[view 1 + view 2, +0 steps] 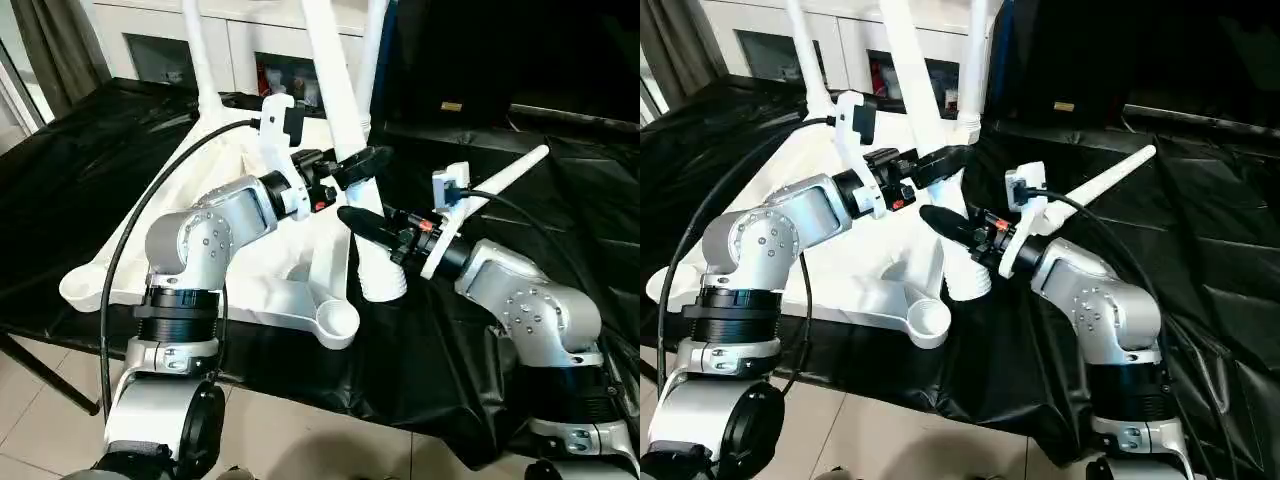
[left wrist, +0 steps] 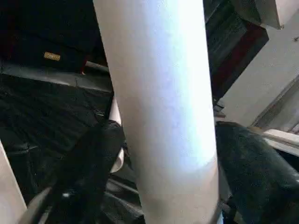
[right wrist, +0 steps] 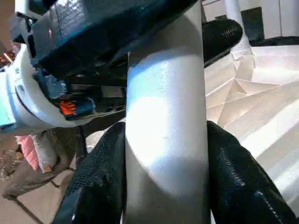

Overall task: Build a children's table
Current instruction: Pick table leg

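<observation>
Silver forearms, nearest me, converge on one item. Left gripper [image 1: 358,163]: fingers close against the upright table leg [image 1: 335,90], steadying it high so it stays vertical, I judge. Table top [image 1: 250,270]: upside down on black cloth [image 1: 450,340], ribs up, empty corner socket [image 1: 338,322] at 6 o'clock; legs already stand in two far corners. Right gripper [image 1: 362,228]: closed round the same leg lower down, its threaded end [image 1: 381,283] hanging in the air, clear of the cloth. Spare leg [image 1: 505,172]: lying at 2 o'clock.
</observation>
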